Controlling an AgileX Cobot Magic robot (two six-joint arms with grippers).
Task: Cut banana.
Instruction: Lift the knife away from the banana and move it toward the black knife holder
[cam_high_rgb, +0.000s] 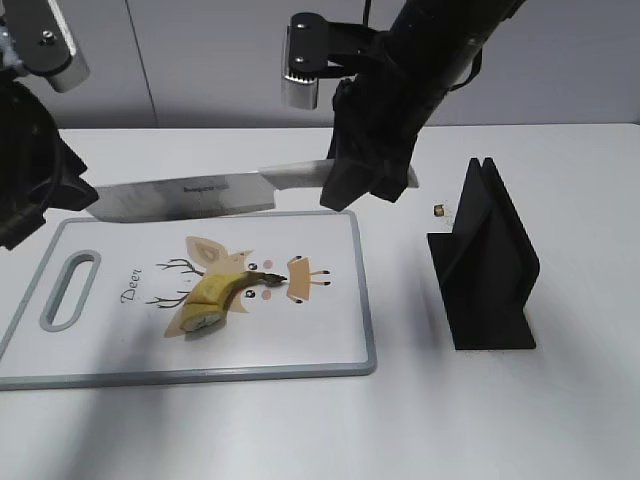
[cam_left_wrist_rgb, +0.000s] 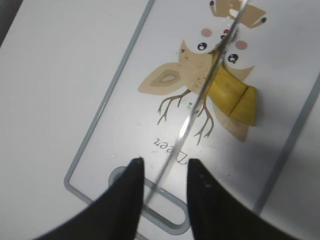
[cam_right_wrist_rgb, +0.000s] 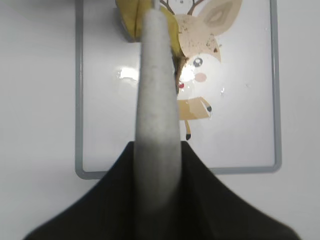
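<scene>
A short yellow banana (cam_high_rgb: 222, 293) with a dark stem tip lies on the white cutting board (cam_high_rgb: 330, 340), over its tan deer print. It also shows in the left wrist view (cam_left_wrist_rgb: 232, 95) and at the top of the right wrist view (cam_right_wrist_rgb: 131, 15). My right gripper (cam_high_rgb: 362, 178) is shut on the pale handle (cam_right_wrist_rgb: 156, 115) of a large knife (cam_high_rgb: 190, 196). The blade hangs in the air above the board's far edge, pointing left. My left gripper (cam_left_wrist_rgb: 162, 162) is open and empty above the board's handle slot (cam_left_wrist_rgb: 165, 210); the blade's edge (cam_left_wrist_rgb: 200, 105) shows between its fingers.
A black knife stand (cam_high_rgb: 485, 265) sits on the white table right of the board. A small brown bit (cam_high_rgb: 438, 210) lies beside it. The board's grey rim (cam_high_rgb: 372, 330) borders bare table at the front and right.
</scene>
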